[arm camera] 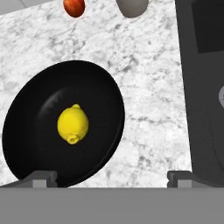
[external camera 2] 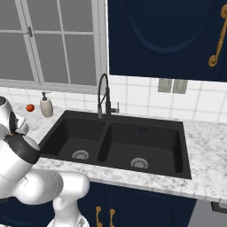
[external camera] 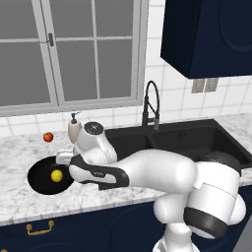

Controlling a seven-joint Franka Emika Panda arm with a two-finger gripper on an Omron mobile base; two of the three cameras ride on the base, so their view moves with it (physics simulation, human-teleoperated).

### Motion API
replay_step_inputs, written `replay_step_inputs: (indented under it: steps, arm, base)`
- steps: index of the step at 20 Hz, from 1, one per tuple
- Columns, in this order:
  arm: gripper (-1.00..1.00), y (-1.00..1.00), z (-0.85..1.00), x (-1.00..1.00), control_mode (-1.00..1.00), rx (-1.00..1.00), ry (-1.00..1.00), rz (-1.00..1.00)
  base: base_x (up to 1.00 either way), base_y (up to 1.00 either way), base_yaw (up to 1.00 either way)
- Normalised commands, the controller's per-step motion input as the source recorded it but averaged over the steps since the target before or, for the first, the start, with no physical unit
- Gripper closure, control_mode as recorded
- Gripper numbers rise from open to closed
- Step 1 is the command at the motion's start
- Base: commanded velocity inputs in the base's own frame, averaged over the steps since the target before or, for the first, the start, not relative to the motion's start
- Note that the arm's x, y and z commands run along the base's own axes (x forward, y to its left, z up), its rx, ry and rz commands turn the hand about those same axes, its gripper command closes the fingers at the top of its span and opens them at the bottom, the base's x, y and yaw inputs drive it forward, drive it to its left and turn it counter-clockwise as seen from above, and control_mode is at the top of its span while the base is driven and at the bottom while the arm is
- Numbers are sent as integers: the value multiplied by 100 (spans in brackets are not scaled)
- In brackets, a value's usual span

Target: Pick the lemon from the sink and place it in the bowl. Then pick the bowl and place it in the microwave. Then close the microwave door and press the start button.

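— Where is the lemon (arm camera: 73, 124) seen?
— It is shown lying in the middle of the black bowl (arm camera: 30, 109), which is set on the marble counter (arm camera: 148, 105) left of the sink (external camera 2: 119, 142).
— And the gripper (arm camera: 113, 176)?
— It is held above the bowl's near rim, fingers spread wide, nothing gripped. A red fruit (external camera: 48, 137) and soap bottle (external camera: 74, 129) are seen beyond.

One lemon (arm camera: 73, 124) lies in one bowl (arm camera: 26, 118), at the bowl's centre. One red-orange fruit (arm camera: 74, 6) sits at its 12 o'clock, and one soap dispenser (external camera 2: 46, 106) at its 1 o'clock. One sink (external camera 2: 116, 141) has two basins, two silver drains and one faucet (external camera 2: 103, 95). Two wall outlets (external camera 2: 172, 85) hang at the sink's 1 o'clock.
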Motion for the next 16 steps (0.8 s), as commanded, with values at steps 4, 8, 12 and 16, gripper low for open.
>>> replay_step_inputs:
  steps: [4, 8, 12, 16]
  arm:
    - [-100, 0, -17, 3, -100, 0, 3, 1]
    - [-100, 0, -15, 4, -100, 0, 2, 0]
    - [-100, 0, -15, 13, -100, 0, 3, 0]
    - [-100, 3, -15, 35, -100, 0, 7, 0]
  base:
    - [0, 0, 0]
    - [0, 0, 0]
    - [0, 0, 0]
    - [0, 0, 0]
